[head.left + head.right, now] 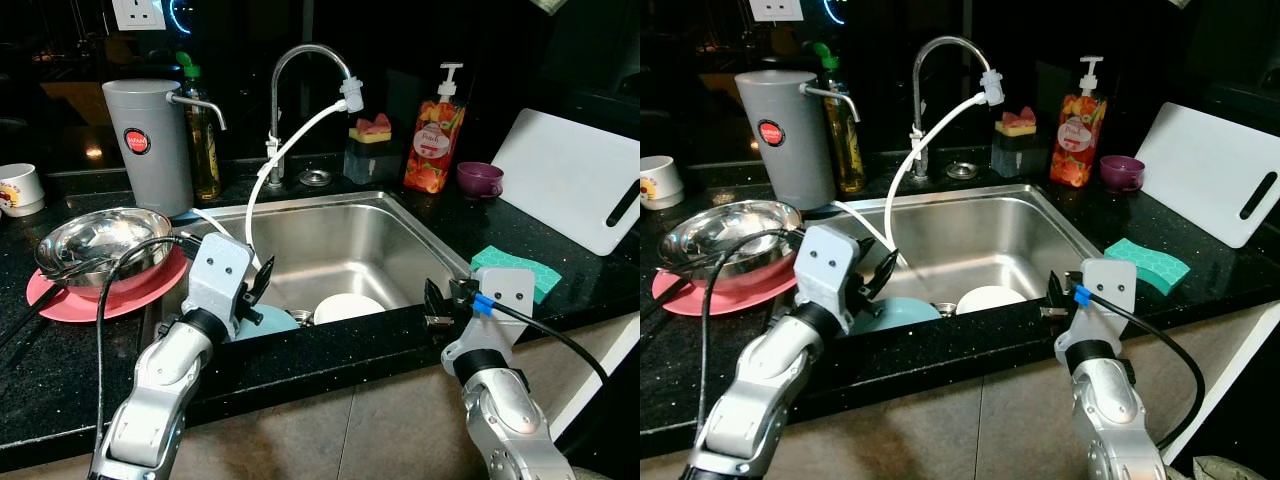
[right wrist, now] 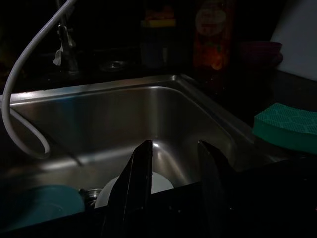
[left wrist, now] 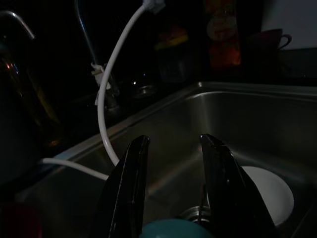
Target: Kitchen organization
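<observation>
Our left gripper (image 3: 171,163) is hovering open over the blue plate (image 1: 902,310) in the sink (image 1: 400,215); we are judging it slippery, fragile, best pinched at its rim.

- Two plates, one (image 1: 349,306) beside the other (image 1: 268,322), lie in the sink (image 1: 400,235).
- Behind the sink stands the tap (image 1: 300,70).
- Left: a bowl (image 1: 100,240) on a plate (image 1: 75,298).
- Right: a sponge (image 1: 520,268), with a cutting board (image 1: 570,175) seemingly propped behind it.
</observation>
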`<state>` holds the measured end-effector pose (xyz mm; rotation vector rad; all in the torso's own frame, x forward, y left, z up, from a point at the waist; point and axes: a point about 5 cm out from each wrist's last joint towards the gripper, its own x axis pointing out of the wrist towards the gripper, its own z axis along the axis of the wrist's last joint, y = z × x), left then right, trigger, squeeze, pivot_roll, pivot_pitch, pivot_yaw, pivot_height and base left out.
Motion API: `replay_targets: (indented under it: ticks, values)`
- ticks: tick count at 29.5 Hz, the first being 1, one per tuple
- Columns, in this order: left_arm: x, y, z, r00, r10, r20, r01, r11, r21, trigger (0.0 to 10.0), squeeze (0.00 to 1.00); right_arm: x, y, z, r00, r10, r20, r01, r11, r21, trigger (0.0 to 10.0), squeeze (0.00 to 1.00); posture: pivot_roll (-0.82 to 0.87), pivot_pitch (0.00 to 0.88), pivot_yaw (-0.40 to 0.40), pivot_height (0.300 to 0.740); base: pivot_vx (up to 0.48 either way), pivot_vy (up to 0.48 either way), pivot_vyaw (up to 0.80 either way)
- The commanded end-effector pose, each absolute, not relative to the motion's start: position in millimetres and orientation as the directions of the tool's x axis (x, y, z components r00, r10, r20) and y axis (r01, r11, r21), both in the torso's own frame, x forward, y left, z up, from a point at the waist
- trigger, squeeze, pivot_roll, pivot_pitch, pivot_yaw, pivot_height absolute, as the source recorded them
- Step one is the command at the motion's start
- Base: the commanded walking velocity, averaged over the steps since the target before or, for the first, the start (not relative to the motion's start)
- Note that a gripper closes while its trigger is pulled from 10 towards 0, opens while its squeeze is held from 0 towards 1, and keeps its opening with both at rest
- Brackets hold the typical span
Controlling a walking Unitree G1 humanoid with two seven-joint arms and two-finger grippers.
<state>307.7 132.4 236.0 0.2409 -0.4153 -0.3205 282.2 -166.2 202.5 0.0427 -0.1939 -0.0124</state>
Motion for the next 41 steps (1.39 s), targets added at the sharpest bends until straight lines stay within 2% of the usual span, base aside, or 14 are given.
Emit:
replay_targets:
  ticks: [1,41]
  values:
    - [308.3,128.1,235.3,0.859,-0.37,0.354,0.275,0.917,0.29,10.0,0.0,282.1,-166.0,203.6,0.98,-0.022,0.196,0.013,0.999,0.049,10.0,0.0,0.03,0.05,-0.033,0.74,0.0,0.0,0.0]
    - [308.6,121.2,237.1,0.846,-0.385,0.369,0.287,0.912,0.294,10.0,0.0,284.9,-163.9,203.6,0.981,0.0,0.195,-0.009,0.999,0.043,10.0,0.0,0.04,0.051,-0.047,0.74,0.0,0.0,0.0]
